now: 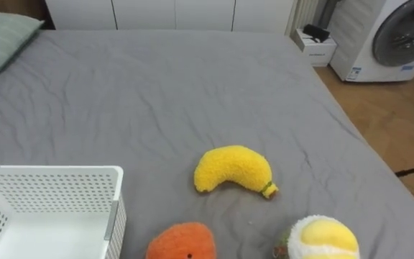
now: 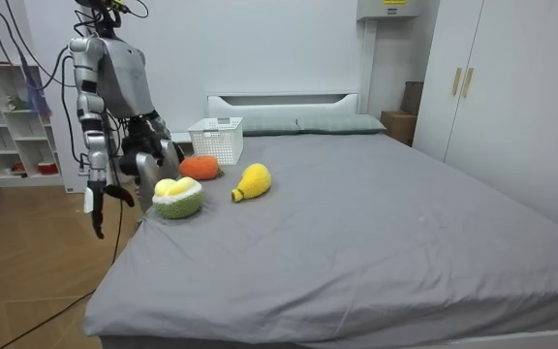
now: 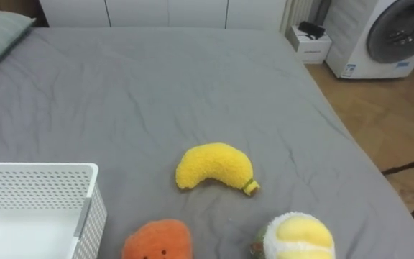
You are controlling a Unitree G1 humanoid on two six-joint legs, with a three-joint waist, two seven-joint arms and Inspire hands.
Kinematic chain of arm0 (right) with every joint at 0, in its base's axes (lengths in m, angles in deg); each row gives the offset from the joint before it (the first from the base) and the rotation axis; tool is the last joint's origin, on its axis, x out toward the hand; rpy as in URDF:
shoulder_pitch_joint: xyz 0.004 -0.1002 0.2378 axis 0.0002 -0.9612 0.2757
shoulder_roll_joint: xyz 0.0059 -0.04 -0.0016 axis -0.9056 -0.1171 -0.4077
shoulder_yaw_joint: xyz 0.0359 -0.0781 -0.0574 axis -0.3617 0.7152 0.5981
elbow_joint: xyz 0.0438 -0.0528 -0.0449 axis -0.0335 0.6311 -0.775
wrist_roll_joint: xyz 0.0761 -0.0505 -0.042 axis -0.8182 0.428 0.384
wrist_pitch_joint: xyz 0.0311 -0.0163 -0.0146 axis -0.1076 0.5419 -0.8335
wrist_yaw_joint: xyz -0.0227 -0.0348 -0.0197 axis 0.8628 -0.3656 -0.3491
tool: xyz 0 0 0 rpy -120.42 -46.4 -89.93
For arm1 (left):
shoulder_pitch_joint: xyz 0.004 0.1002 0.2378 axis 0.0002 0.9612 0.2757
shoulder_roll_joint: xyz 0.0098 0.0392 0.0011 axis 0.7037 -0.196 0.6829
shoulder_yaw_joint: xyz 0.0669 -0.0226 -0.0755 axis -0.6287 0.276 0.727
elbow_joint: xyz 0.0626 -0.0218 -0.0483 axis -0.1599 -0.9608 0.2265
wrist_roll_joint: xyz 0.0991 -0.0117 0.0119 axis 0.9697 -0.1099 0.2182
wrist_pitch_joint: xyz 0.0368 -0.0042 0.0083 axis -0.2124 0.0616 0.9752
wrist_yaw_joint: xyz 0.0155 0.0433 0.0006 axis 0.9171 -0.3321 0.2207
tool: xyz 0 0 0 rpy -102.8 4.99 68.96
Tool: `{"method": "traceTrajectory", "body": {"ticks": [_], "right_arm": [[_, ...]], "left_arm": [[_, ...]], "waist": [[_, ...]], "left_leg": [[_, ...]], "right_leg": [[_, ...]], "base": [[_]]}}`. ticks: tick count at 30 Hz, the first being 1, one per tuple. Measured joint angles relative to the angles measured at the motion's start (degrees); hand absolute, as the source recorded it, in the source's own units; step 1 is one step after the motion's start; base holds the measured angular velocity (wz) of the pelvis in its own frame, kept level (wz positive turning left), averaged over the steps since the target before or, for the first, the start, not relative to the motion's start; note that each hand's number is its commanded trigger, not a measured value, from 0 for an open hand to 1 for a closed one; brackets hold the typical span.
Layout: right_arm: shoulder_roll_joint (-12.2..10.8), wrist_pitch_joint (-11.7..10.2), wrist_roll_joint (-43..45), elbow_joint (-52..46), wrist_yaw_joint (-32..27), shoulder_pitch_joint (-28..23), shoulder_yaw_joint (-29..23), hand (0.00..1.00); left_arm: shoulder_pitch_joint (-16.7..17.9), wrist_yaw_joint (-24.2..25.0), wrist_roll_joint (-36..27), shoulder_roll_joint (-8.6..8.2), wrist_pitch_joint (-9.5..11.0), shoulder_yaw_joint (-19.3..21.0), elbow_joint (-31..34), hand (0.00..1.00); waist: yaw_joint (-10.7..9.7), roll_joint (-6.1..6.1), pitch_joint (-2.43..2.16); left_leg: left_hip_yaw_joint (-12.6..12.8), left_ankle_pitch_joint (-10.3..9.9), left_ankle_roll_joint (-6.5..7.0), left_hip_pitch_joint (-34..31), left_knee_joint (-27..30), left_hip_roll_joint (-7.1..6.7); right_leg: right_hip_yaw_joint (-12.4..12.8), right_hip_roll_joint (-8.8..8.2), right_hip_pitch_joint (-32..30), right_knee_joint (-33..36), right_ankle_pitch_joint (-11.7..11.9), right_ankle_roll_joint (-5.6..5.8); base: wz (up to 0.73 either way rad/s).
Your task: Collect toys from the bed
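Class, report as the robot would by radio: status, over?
Status: right hand hangs open at bedside. Banana toy, orange toy, green-yellow toy lie on bed beside white basket. Nothing in the way.

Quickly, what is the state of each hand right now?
Left hand: cannot be told, it is dark against the body.
Right hand: open, hanging beside the bed, holding nothing.

Robot stands upright. Right arm hangs straight at its side, on the room view's left; right robot hand (image 2: 96,204) has loose fingers pointing down, holding nothing. Left arm is lowered before the hip; left robot hand (image 2: 151,155) is indistinct.
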Motion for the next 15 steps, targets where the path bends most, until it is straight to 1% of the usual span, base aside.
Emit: {"method": "traceTrajectory", "body": {"ticks": [1,2,3,4,5,7,9,10,11,12,13,15], "right_arm": [[1.52,-0.8,-0.23,-2.34,-1.68,0.83,-0.87,0.0],[2.28,-1.35,-0.22,-3.28,-2.5,1.43,-1.05,0.0],[3.49,-2.39,-0.1,-5.39,-4.12,3.01,-2.4,0.0],[4.42,-3.06,0.68,-8.13,-5.82,4.46,-2.49,0.0],[4.63,-3.12,1.58,-10.08,-6.67,4.98,-2.47,0.0],[4.56,-3.33,4.97,-20.91,-9.24,5.43,-1.75,0.0],[4.39,-4.07,8.28,-27.03,-10.41,6.73,-1.52,0.0],[4.35,-4.25,9.98,-32.11,-11.45,7.1,-0.68,0.0],[4.38,-4.29,11.33,-34.9,-11.82,7.1,0.01,0.0],[4.43,-4.79,13.67,-40.16,-12.01,7.09,1.6,0.0],[4.42,-5.73,15.75,-44.53,-11.97,7.09,3.09,0.0],[4.41,-6.73,18.57,-48.8,-11.4,7.2,4.99,0.0]], "left_arm": [[-0.1,-0.03,0.21,0.69,0.2,0.37,-0.02,0.0],[-0.1,-0.03,0.23,1.08,0.45,0.4,-0.02,0.0],[-0.12,-0.03,0.18,1.67,0.81,0.76,-0.02,0.0],[-0.09,-0.09,0.26,1.96,0.97,0.9,-0.02,0.0],[-0.09,-0.11,0.25,2.09,1.04,0.74,-0.02,0.0],[-0.44,-0.12,0.25,2.21,1.21,-0.12,-0.02,0.0],[-0.92,-0.38,0.24,2.17,1.34,-0.78,0.08,0.0],[-0.89,-0.67,0.23,2.12,1.54,-1.12,0.39,0.0],[-0.88,-0.79,0.24,2.16,1.71,-1.57,0.5,0.0],[-0.88,-1.05,0.16,2.39,2.07,-2.72,0.51,0.0],[-0.96,-1.12,0.16,2.5,2.51,-3.05,0.5,0.0],[-1.11,-1.19,0.2,2.47,2.91,-3.07,0.66,0.0]], "waist": [[0.0,-0.18,0.04],[0.04,-0.25,0.01],[0.04,-0.5,0.03],[0.02,-0.76,0.01],[0.04,-0.94,-0.01],[0.99,-1.18,0.01],[1.1,-1.21,-0.04],[1.44,-0.86,0.0],[1.61,-1.27,0.07],[1.76,-1.25,0.48],[2.0,-1.17,0.37],[2.3,-1.12,0.45]], "left_leg": [[0.19,0.01,0.01,-0.19,0.03,0.01],[0.35,0.01,0.01,-0.34,0.03,0.05],[0.43,0.02,0.01,-0.73,0.03,0.07],[0.47,0.08,0.01,-1.01,0.02,0.09],[0.5,0.12,0.01,-1.01,0.02,0.1],[0.76,0.25,-0.02,-1.29,-0.03,0.1],[0.68,0.28,-0.06,-1.62,-0.03,0.15],[0.69,0.28,-0.07,-1.83,-0.07,0.21],[0.74,0.29,-0.08,-1.89,-0.09,0.22],[0.74,0.28,-0.1,-2.13,-0.09,0.28],[0.73,0.31,-0.14,-2.71,-0.02,0.36],[0.72,0.34,-0.21,-3.2,-0.02,0.5]], "right_leg": [[0.14,0.02,-0.2,0.03,0.08,0.04],[0.28,0.06,-0.38,0.11,0.1,0.04],[0.35,0.09,-0.86,0.15,0.17,0.05],[0.38,0.13,-1.29,0.13,0.26,0.06],[0.39,0.14,-1.4,0.08,0.31,0.09],[0.98,0.36,-1.99,0.04,0.37,0.11],[0.96,0.45,-2.17,0.07,0.59,0.13],[0.94,0.5,-2.32,0.04,0.61,0.16],[1.03,0.53,-2.4,0.04,0.62,0.17],[1.08,0.61,-2.56,-0.03,0.63,0.17],[1.08,0.66,-3.16,0.03,0.66,0.15],[1.0,0.76,-3.43,0.01,0.74,0.11]], "base": [[-0.07],[-0.06],[-0.06],[0.0],[0.0],[-0.04],[0.02],[0.04],[0.0],[0.0],[0.0],[0.02]]}}
